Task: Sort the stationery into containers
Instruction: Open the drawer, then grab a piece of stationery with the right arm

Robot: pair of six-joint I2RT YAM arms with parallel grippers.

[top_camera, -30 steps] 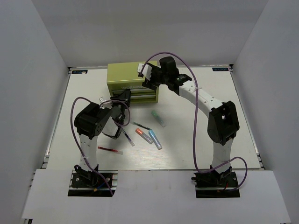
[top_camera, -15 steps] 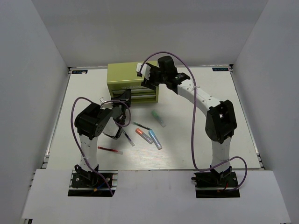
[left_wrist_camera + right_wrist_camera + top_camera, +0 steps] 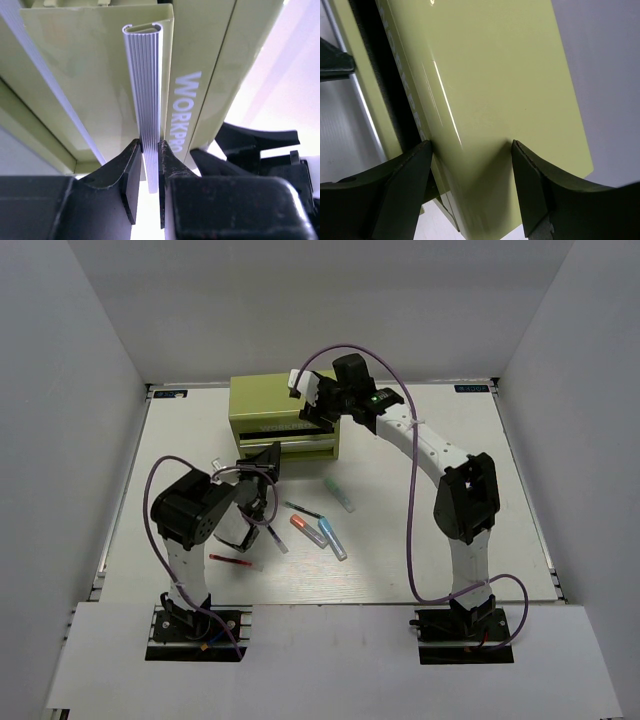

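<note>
The olive-green chest [image 3: 268, 410] stands at the back of the table. My left gripper [image 3: 268, 462] [image 3: 150, 165] is shut on the ribbed silver handle [image 3: 145, 90] of a front drawer [image 3: 300, 447]. My right gripper [image 3: 310, 403] [image 3: 472, 170] stands open on the chest's lid [image 3: 495, 75], one finger at the front edge and one on top. Stationery lies on the table in front: a green-capped marker [image 3: 340, 495], a thin dark pen [image 3: 303, 509], a red-capped marker [image 3: 303, 527], a blue marker [image 3: 328, 537], a black pen [image 3: 272, 535] and a red pen [image 3: 236, 561].
White walls close in the table [image 3: 420, 560] on the left, right and back. The pens lie between the two arms. The left arm's purple cable [image 3: 160, 480] loops above its elbow.
My left gripper has closed on the drawer handle and drawn back a little toward the near edge, its elbow dropping down-left. The right gripper has shifted slightly left on the lid.
</note>
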